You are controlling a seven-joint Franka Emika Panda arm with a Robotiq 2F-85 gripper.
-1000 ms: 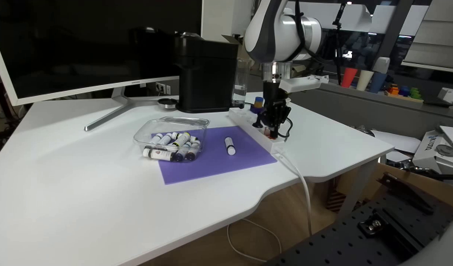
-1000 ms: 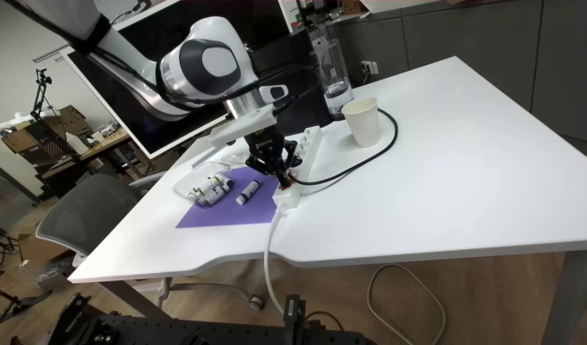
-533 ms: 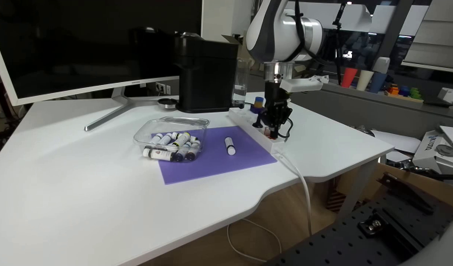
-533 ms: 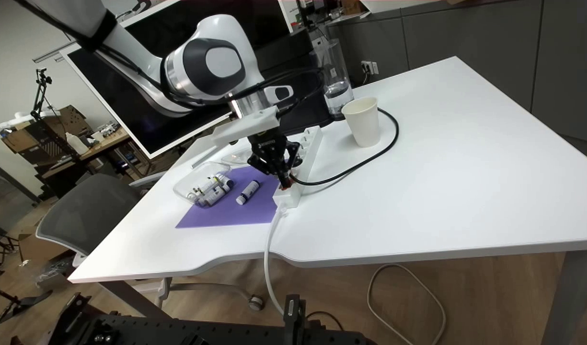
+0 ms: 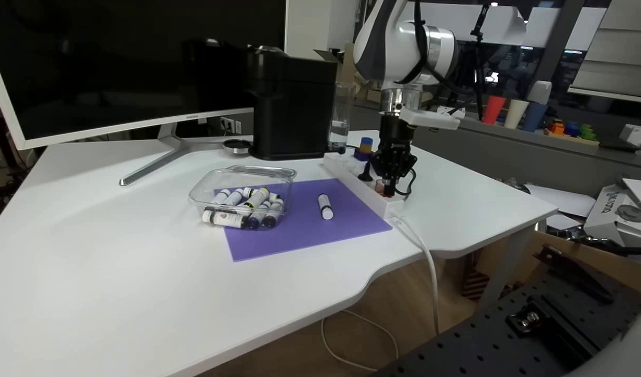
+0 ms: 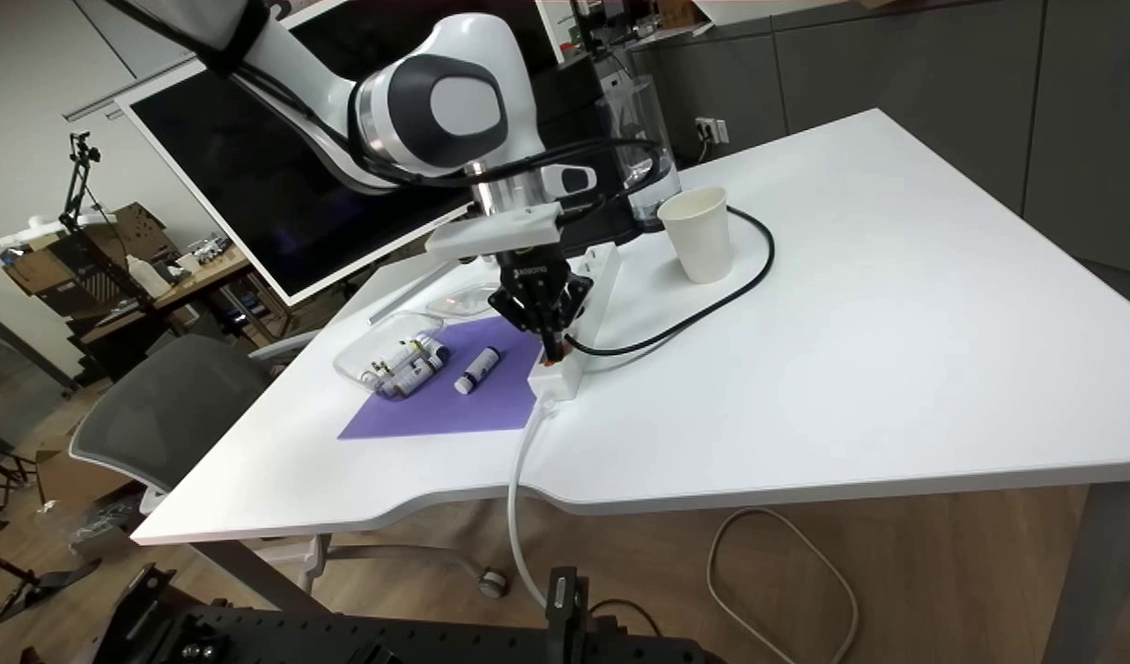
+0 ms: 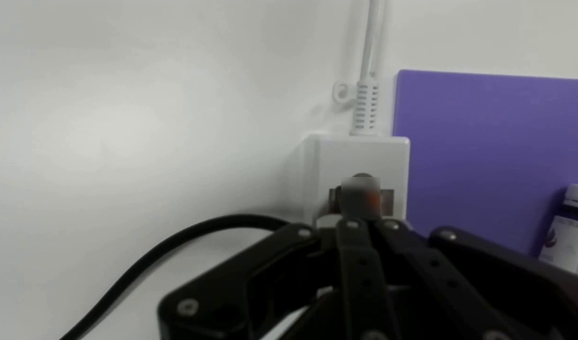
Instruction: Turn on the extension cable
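The extension cable's white strip (image 5: 388, 207) lies along the edge of the purple sheet in both exterior views, its near end also in an exterior view (image 6: 555, 380). Its thin white cord (image 5: 433, 272) hangs over the table edge. In the wrist view the strip's end (image 7: 364, 153) shows, with a red-orange switch (image 7: 387, 200) partly hidden by the fingertips. My gripper (image 7: 361, 202) points down, jaws together and holding nothing visible, with the fingertips at the switch. They look in contact with it, but I cannot tell if it is pressed. It also shows in both exterior views (image 5: 389, 191) (image 6: 553, 352).
A black cord (image 6: 712, 318) with a plug runs from the strip past a white cup (image 6: 698, 235). A purple sheet (image 5: 299, 241) bears a lone small bottle (image 5: 325, 206) and a clear tub (image 5: 242, 196) of bottles. A black box-shaped machine (image 5: 294, 104) stands behind.
The arm and hand have shifted a little and become more upright, while the fingertips stay near the switch. The strip's near end and cord have shifted very slightly.
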